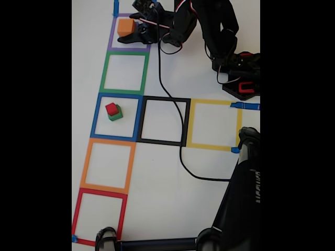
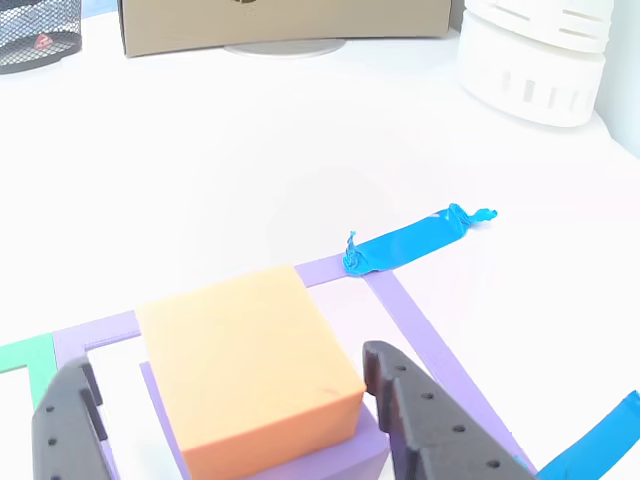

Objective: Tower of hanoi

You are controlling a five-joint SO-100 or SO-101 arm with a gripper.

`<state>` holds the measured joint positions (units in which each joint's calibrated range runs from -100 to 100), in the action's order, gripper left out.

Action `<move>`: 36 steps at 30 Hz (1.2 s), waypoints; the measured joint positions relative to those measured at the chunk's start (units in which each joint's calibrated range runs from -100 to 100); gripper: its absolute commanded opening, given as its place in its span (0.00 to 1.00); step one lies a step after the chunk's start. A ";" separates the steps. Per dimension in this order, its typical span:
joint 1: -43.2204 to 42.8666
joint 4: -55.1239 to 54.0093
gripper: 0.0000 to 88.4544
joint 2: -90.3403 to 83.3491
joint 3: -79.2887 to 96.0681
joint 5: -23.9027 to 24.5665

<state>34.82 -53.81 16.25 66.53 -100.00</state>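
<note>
gripper [image 2: 230, 420] lower frame, fingers spread either side of orange cube [image 2: 250, 365] atop purple cube [image 2: 330, 455], upper left in fixed view; red cube [image 1: 111, 109] on green cube [image 1: 115, 114] mid-left square, likely midway.

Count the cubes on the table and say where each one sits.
4. The orange cube sits on the purple cube inside the purple tape square, between the gripper fingers. The red cube sits on the green cube in the blue square.

An orange cube [image 2: 250, 375] on a purple cube [image 2: 330, 462] sits between the black jaws; the worktop [image 2: 250, 170] is white.
</note>
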 measured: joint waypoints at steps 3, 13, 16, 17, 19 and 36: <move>0.00 -0.24 0.30 0.00 0.44 0.00; -0.94 -0.32 0.24 0.00 0.44 0.18; -0.94 -0.32 0.22 0.00 0.44 0.36; -0.94 -0.32 0.20 0.00 0.44 0.36; -0.94 -0.32 0.18 0.00 0.53 0.36; -2.46 -0.32 0.09 -0.08 1.33 0.36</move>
<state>32.36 -54.13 16.17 67.86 -99.64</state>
